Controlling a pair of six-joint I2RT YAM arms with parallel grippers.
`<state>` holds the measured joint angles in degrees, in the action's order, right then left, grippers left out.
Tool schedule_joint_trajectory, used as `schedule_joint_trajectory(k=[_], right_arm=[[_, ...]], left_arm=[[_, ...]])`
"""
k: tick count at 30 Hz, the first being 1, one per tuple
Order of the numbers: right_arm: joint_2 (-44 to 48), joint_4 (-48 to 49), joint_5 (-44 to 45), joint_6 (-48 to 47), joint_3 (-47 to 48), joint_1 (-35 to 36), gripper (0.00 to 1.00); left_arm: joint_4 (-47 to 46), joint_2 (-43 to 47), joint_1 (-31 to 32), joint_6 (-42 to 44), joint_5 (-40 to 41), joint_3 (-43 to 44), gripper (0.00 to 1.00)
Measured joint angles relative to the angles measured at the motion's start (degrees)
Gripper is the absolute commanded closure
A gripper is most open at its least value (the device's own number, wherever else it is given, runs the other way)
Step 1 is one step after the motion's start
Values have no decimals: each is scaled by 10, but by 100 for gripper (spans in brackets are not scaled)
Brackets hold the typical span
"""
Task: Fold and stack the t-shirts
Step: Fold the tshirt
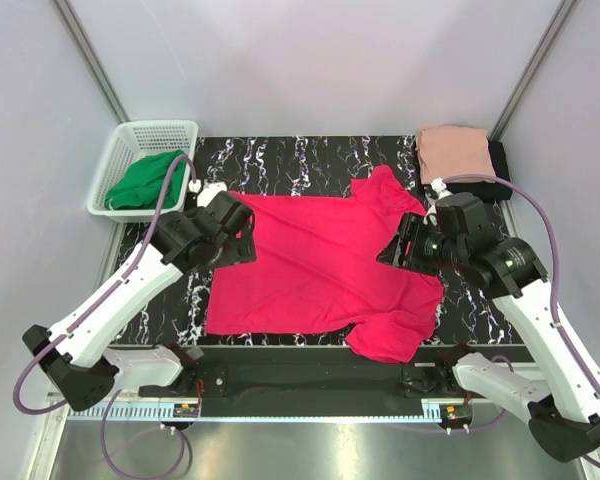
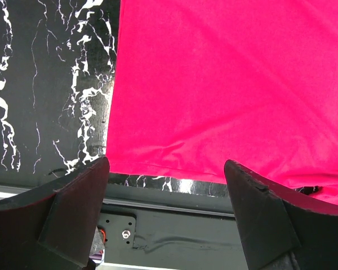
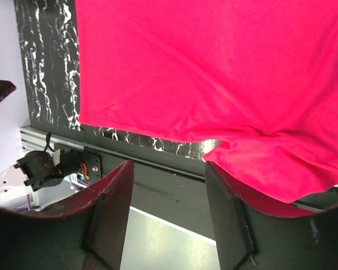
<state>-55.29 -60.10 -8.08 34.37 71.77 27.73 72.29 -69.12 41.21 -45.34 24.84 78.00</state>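
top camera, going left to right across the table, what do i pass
white basket with a green cloth in it → bright pink shirt spread flat → folded pale pink shirt on a black shirt

crimson t-shirt: spread flat, centre | salmon t-shirt: folded atop black t-shirt, far-right

Lab enclosure, white panel walls, aluminium frame
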Motion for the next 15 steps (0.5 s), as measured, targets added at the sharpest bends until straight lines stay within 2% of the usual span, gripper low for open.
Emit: schedule_joint_trajectory(k=[9,10,13,15], right_arm=[[-1,2,6,5,-26,0,38],[-3,0,13,6,-27,0,36],[-9,-14,57,1,-25,0,19],[-34,-40,95,-17,1,0,20]], left_arm=[[-1,7,0,0,-1,-21,10],[-3,8,0,0,-1,-23,9],[-7,13,0,1,3,-25,7],[-16,14,-6,5,4,-25,6]])
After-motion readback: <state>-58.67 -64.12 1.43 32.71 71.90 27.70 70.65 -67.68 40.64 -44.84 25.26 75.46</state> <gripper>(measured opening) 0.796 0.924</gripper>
